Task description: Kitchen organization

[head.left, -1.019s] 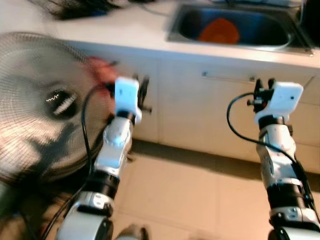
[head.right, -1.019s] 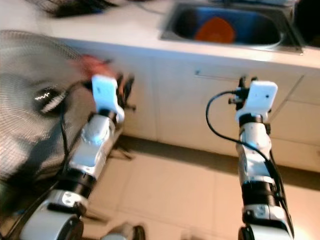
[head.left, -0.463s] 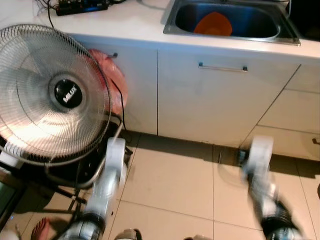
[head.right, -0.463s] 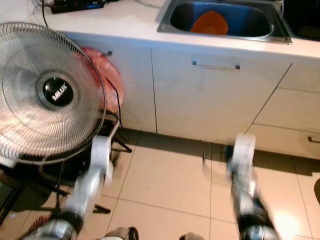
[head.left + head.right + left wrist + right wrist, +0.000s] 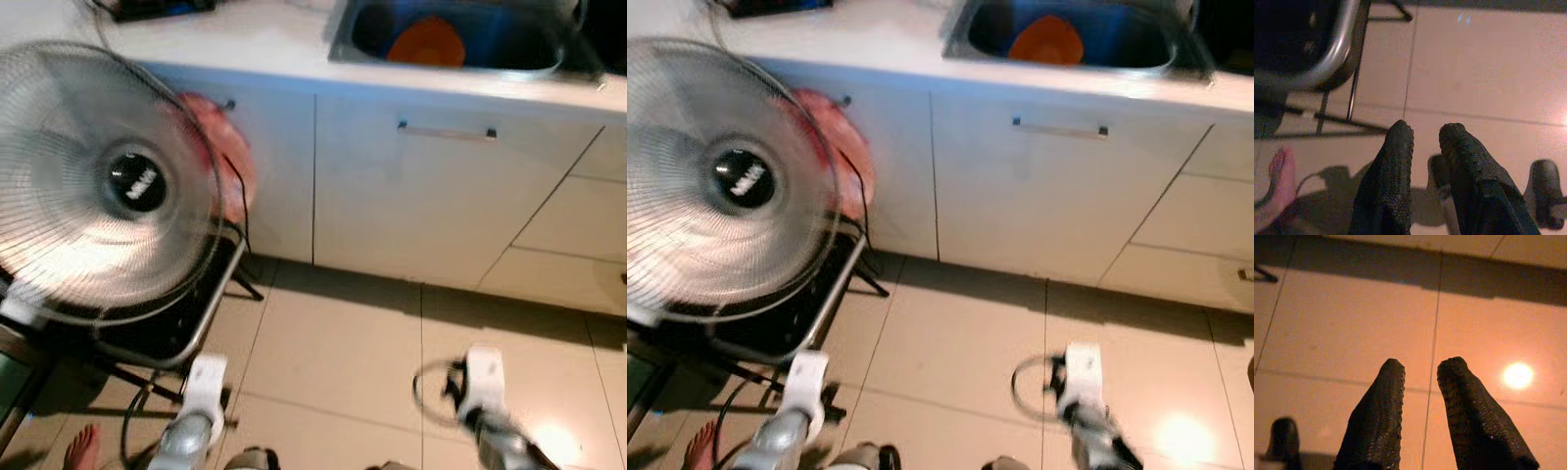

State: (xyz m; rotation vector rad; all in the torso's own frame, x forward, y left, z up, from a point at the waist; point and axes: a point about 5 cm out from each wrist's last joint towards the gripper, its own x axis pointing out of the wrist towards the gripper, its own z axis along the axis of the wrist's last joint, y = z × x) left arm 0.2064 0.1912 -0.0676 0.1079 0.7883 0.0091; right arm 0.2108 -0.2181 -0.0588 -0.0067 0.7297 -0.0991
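Sink: we see a stainless steel sink sunk into the pale table; inside it lies a round orange dish on a blue bottom.
Table front: white cabinet doors, one with a slim metal bar handle whose long axis runs level along the door.
Fan: a large round wire-caged silver fan with a black hub faces us at the left, above a dark metal-framed stand; a pink plastic bag hangs behind it against the cabinet.
Floor: smooth beige tiles with thin grout lines.
Left claw: we find it low over the tiles near the stand, its two textured black fingers slightly parted and holding nothing.
Right claw: low over bare tile, fingers slightly parted, empty.
Person: a bare foot rests on the floor beside the stand.
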